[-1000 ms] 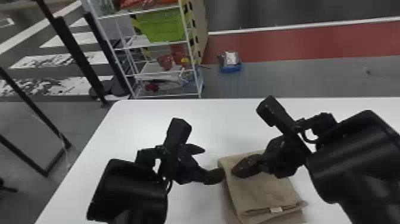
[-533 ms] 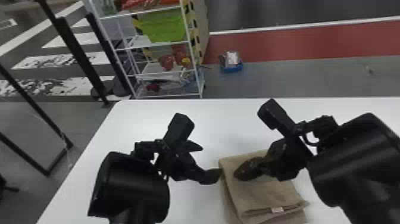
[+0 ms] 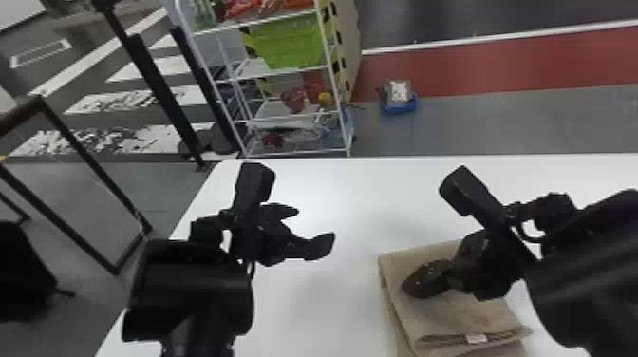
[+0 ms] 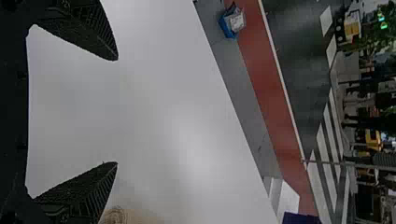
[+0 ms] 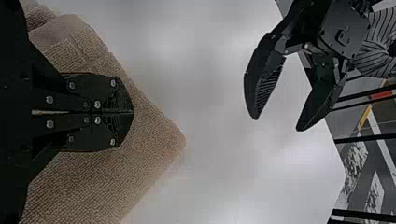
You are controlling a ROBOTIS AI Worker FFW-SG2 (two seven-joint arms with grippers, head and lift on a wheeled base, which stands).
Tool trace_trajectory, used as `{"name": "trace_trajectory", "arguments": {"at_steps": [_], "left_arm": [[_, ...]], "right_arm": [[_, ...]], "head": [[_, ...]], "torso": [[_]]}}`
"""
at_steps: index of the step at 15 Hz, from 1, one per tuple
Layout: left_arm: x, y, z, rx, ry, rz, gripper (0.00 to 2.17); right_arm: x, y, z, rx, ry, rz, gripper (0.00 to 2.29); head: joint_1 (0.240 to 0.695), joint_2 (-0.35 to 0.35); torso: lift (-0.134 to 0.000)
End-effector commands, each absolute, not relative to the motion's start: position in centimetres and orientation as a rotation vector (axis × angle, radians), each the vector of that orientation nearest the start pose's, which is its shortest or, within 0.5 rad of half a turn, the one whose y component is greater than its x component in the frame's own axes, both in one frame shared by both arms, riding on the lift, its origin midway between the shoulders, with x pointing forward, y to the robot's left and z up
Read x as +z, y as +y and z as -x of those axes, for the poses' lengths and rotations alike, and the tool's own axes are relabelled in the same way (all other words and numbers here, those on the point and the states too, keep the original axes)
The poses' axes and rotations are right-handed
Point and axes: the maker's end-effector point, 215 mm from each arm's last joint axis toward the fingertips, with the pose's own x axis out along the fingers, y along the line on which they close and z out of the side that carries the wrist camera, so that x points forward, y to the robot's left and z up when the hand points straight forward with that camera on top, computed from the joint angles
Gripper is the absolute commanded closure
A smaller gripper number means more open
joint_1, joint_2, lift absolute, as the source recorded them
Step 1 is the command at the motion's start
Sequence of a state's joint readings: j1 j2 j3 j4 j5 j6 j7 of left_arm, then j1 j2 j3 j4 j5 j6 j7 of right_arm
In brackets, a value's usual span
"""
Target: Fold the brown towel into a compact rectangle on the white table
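Brown towel (image 3: 455,313): lies on the near part of the white table (image 3: 308,304), toward the right, already folded into layers. A lower layer shows along its left side; stacked edges and a small white tag (image 3: 477,338) face near.
Left gripper (image 3: 313,224): over the table, left of the towel and apart from it. Pincer spread, nothing between the fingers.
Right gripper (image 5: 132,112): over the towel's far left part. Pincer pressed together, no cloth seen between the tips. Whether it bears on the cloth, cannot tell.
Towel cloth: judged light, soft and limp, with a woven face that should grip well and not slip. Not fragile. Likely faults are layers sliding out of line or a single ply lifting alone.
Towel edges: best hold judged to be the near stacked edge beside the tag, all plies taken together; the far left corner is a second choice for squaring.
Fold state: well advanced by judgement, but the left side is not flush. Aligning it appears to be the remaining work.
Change, left gripper: drawn off to the left and far side; half a second ago it was at the towel's left edge.
Change, towel and right gripper: shifted rightward in the head view along with the table and shelf (image 3: 349,142), so judged unmoved on the table.
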State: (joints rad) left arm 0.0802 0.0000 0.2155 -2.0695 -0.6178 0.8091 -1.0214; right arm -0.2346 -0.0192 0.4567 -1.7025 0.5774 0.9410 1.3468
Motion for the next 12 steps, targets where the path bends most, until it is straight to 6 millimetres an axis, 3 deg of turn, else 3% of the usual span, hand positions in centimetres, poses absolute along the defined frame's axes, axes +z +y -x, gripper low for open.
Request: {"name": "trace_trajectory", "arguments": {"at_steps": [1,7,9,11,12], "left_arm": [[-38.6,28.2,-47.9,-0.366,0.604,-0.136,0.08],[-38.8,29.6,-46.0,-0.290,0.549,-0.002,0.08],[-39.8,29.8,-44.7,-0.248,0.541,0.040,0.09],[-39.1,29.6,-45.0,-0.223,0.458,0.089,0.09],[-38.8,29.3,-45.2,-0.232,0.435,0.100,0.09]], "right_arm": [[-42.6,4.6,-41.4,1.322,0.833,0.308,1.48],[-41.2,3.7,-40.4,1.309,0.799,0.254,1.48],[-40.3,1.9,-38.8,1.288,0.765,0.250,1.48],[-38.4,-1.3,-38.5,1.239,0.700,0.108,1.46],[-37.3,-3.9,-40.9,1.138,0.646,0.069,1.34]], "head": [[0.695,0.350],[0.695,0.350],[0.695,0.350],[0.695,0.350],[0.695,0.350]], "torso": [[-0.124],[-0.124],[-0.124],[-0.124],[-0.124]]}}
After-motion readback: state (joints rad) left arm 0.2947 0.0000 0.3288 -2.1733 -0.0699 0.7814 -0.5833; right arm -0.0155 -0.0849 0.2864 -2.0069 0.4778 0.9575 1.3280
